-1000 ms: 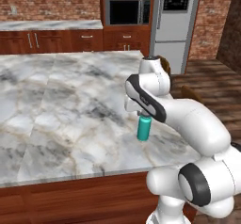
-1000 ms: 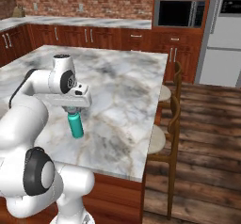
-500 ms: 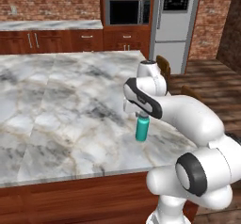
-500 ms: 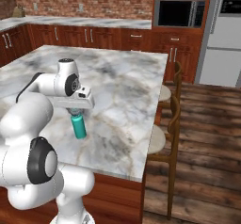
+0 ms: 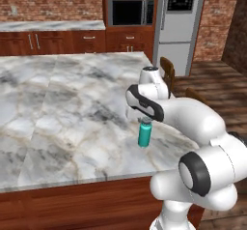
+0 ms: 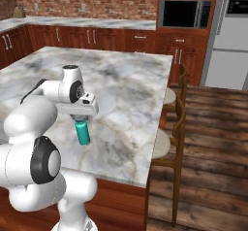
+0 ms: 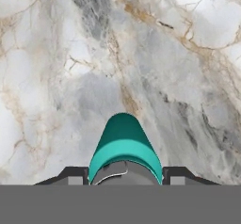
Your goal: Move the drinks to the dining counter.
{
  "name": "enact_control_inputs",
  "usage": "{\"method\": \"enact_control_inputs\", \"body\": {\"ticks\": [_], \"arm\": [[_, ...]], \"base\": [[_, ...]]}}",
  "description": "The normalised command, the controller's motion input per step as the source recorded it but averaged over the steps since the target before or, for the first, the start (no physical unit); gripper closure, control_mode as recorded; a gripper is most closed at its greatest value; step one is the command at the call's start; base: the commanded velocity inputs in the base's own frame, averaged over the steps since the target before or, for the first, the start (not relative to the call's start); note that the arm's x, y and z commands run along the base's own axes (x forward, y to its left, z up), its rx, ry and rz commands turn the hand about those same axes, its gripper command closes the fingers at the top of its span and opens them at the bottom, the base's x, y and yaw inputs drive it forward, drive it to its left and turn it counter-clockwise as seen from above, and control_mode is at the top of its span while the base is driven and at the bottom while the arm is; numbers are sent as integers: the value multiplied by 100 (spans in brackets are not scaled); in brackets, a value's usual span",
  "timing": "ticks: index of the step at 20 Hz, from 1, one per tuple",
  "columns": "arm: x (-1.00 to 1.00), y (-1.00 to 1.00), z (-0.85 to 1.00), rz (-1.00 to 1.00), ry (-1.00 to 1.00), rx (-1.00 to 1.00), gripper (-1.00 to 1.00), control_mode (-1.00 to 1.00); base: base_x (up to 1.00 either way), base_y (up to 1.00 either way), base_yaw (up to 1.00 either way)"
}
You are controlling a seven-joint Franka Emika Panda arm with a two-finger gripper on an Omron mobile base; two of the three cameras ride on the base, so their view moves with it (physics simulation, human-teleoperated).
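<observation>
While the teal bottle [image 5: 144, 135] is clamped upright by the gripper [image 5: 145, 121] over the dining counter [image 5: 58, 108], at six o'clock in the hand view, setting-down and release are judged due.

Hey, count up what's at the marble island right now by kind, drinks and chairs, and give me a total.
Teal bottle: 1, held upright in the gripper over the dining counter
Wooden chairs: 2, along the island's side
Total: 3
</observation>
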Motion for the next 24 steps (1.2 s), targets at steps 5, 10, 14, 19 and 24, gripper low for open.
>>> {"method": "enact_control_inputs", "body": {"ticks": [5, 10, 14, 19, 24], "arm": [[3, 0, -23, 0, -1, 0, 100, -100], [0, 0, -23, 0, -2, 0, 100, -100], [0, 0, -24, 0, -4, 0, 100, -100], [0, -3, -29, 0, -3, 1, 100, -100], [0, -10, -42, 0, -1, 4, -100, -100]], "base": [[0, 0, 0], [0, 0, 0], [0, 0, 0], [0, 0, 0], [0, 0, 0]]}}
